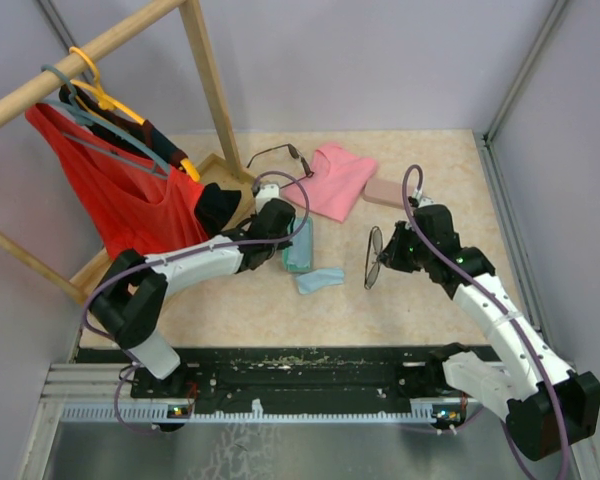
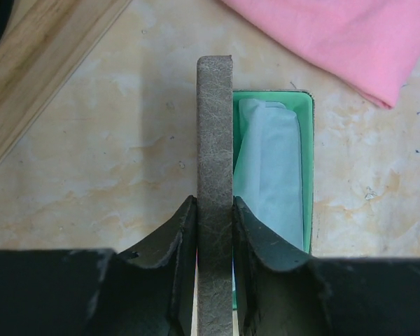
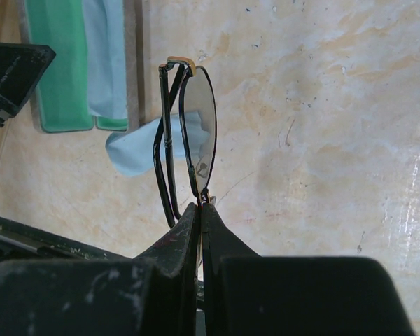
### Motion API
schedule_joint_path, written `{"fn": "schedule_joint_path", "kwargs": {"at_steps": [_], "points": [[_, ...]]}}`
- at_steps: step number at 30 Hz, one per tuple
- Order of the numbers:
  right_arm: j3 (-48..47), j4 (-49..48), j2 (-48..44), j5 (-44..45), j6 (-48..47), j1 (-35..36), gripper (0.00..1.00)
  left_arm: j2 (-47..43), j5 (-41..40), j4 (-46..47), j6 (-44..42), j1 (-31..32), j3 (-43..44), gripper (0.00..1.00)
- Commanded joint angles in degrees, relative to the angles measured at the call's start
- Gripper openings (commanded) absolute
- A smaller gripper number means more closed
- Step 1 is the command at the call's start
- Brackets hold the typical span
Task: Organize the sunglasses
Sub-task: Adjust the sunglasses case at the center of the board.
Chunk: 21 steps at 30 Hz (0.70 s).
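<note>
- Sunglasses (image 1: 277, 155), one pair, lie untouched at the back of the bench (image 1: 430, 180), beside pink fabric (image 1: 335, 180).
- Left jaws clamp the lid (image 2: 215, 175) of the grey case (image 1: 300, 250) upright, apparently to keep it open.
- Right jaws pinch the folded second pair (image 3: 199, 119) aloft, right of the case, seemingly bound for it.

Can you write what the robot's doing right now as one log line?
left gripper: clamps grey case lid, upright | right gripper: holds folded sunglasses | second pair: lying at back
</note>
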State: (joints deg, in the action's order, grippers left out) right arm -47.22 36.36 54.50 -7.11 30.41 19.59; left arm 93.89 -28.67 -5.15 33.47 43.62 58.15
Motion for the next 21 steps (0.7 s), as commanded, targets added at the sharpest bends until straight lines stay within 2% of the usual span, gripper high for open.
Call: {"fn": "schedule_joint_path", "kwargs": {"at_steps": [1, 6, 10, 21], "points": [[-0.06, -4.17, -0.41, -2.07, 1.15, -0.44, 0.0, 1.38, -1.04, 2.01, 2.07, -0.03, -0.05, 0.31], [0.02, -8.45, 0.65, -5.73, 2.63, -0.44, 0.0, 1.53, -0.28, 2.04, 2.48, -0.02, -0.45, 0.39], [0.31, -16.64, 3.85, -13.99, 4.81, -0.46, 0.0, 0.9, -0.16, 2.31, 2.56, -0.1, -1.08, 0.44], [-2.81, -32.27, 20.72, -24.3, 7.8, 0.5, 0.0, 0.08, 0.77, 3.14, 2.01, -1.2, -3.51, 0.48]]}}
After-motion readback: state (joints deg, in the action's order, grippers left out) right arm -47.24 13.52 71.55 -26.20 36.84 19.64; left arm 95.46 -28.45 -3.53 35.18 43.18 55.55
